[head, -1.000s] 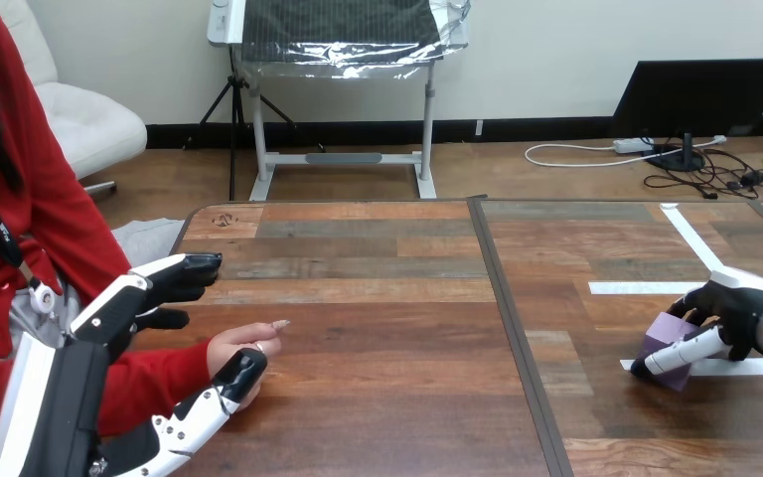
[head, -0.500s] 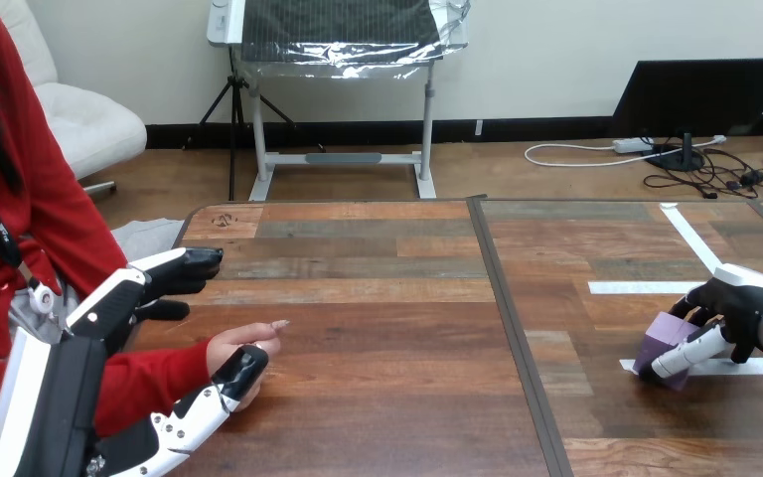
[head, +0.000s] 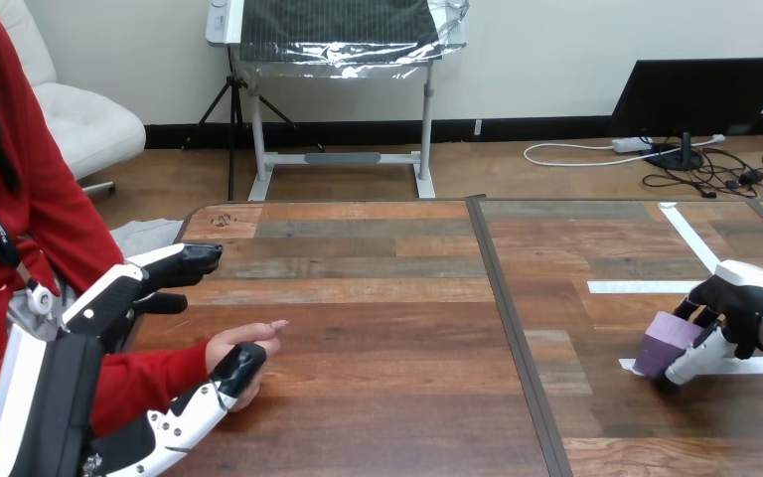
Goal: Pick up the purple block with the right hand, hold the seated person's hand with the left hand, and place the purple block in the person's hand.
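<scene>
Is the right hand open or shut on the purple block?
Not yet shut, still closing: the right hand curls its fingers over the purple block, thumb against its near side.

Lab, white tape marks [head: 636, 287], wooden table [head: 378, 298]

No lettering on the table is legible.

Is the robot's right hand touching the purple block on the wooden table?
Touching. In the head view the right hand wraps round the purple block: its thumb lies across the block's front and its fingers curl behind it.
</scene>
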